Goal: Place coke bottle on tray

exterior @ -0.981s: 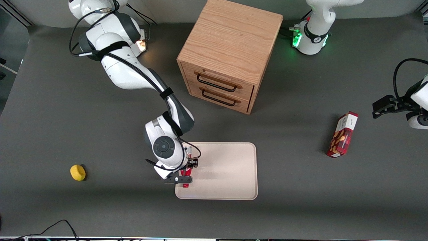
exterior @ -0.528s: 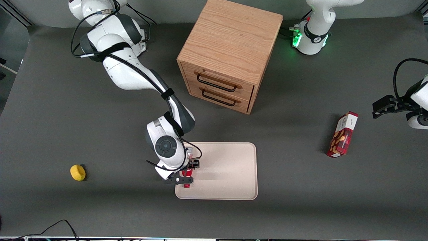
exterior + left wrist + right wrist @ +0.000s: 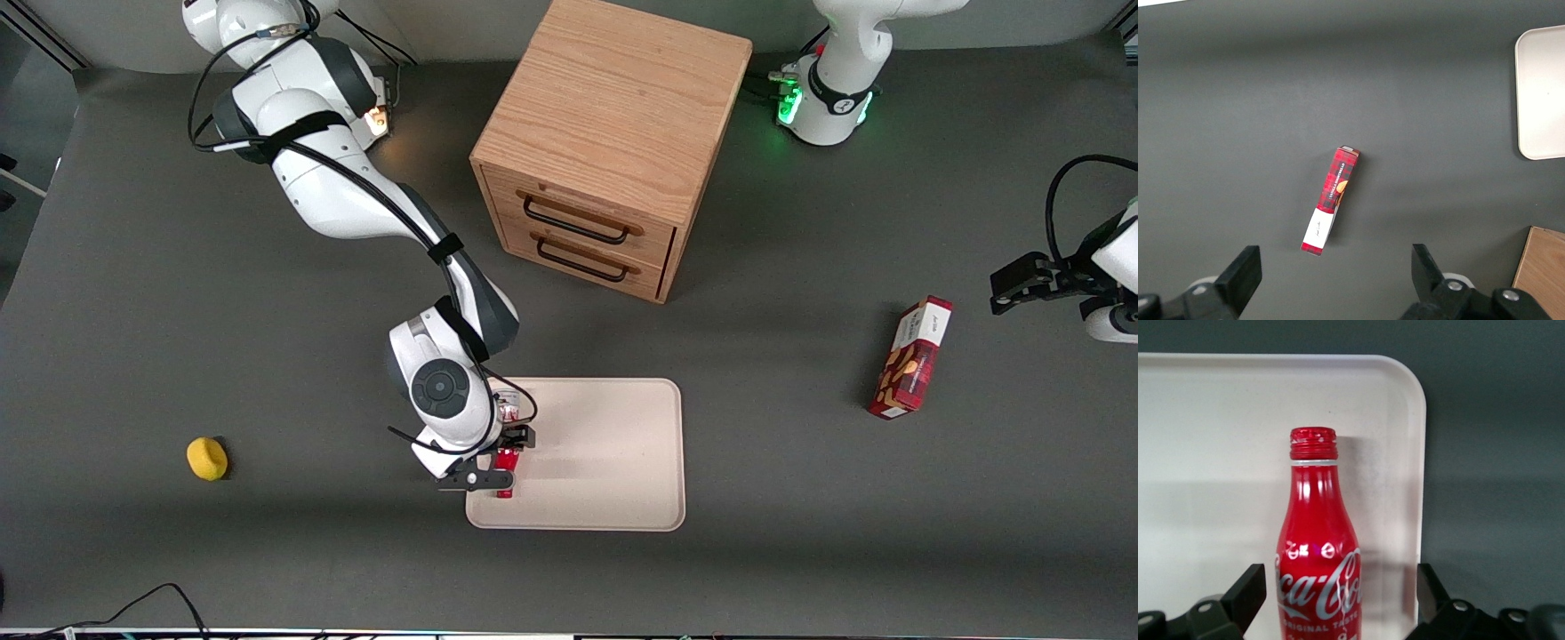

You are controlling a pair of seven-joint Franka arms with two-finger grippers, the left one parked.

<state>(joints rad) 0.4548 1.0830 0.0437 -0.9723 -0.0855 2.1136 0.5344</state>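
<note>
Dark grey counter (image 3: pixel 178 311) is filling the front view, with the tray (image 3: pixel 605 444) lying flat in the lower middle of the frame. A cabinet (image 3: pixel 613 142) is standing at the top of the frame. A snack box (image 3: pixel 911 360) is lying well apart toward the parked arm's end, and a yellow lump (image 3: pixel 207 459) is sitting toward the working arm's end.

The bottle (image 3: pixel 1318 520) is lying on its side on the tray, just inside the short rim that faces the working arm's end. The claw (image 3: pixel 505 459) is hanging directly over it with its fingers spread. In the right wrist view they are standing clear of the red body on both sides, gripping nothing. That spread is suggesting the bottle is resting on the tray by its own weight. It is sitting inside the rim, though close to it. On its side it is looking likely to roll rather than topple, and the low rim is offering a stop.

The bottle's long axis is running parallel to that short rim. The red cap is pointing toward the tray corner nearer the front camera, and the base is sitting under the claw's body. The white script is facing upward.
</note>
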